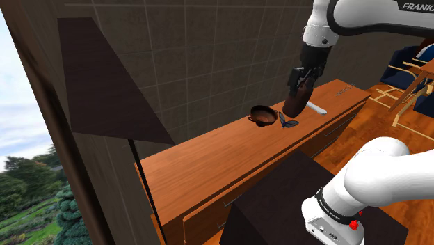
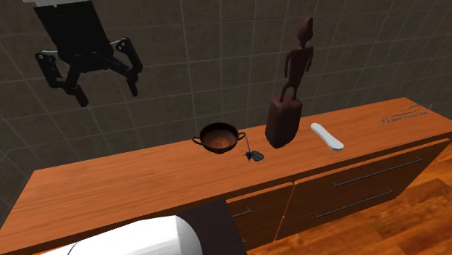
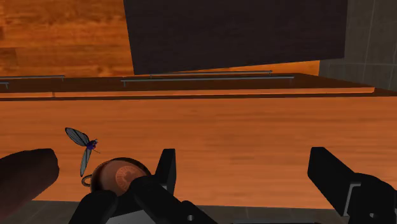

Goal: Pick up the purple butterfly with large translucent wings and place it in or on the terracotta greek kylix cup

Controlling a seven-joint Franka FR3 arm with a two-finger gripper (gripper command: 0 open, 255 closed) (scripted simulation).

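Observation:
A small butterfly (image 2: 253, 154) with a purple body and pale translucent wings rests on the wooden sideboard (image 2: 145, 181), right beside a dark reddish-brown two-handled cup (image 2: 219, 138). The shoulder view shows the butterfly (image 1: 288, 122) to the right of the cup (image 1: 262, 115). My gripper (image 2: 105, 90) hangs open high above the sideboard, off to the second exterior view's left of the cup, holding nothing. Seen from the wrist, the butterfly (image 3: 83, 146) and cup (image 3: 118, 177) lie beyond the left finger (image 3: 167, 172), outside the gap of the gripper (image 3: 248, 175).
A tall dark figurine (image 2: 290, 94) stands just past the butterfly, with a white oblong object (image 2: 327, 136) beyond it. A tiled wall (image 2: 217, 51) backs the sideboard. The dark stand (image 1: 278, 202) sits in front, and wooden chairs (image 1: 410, 83) are off the far end.

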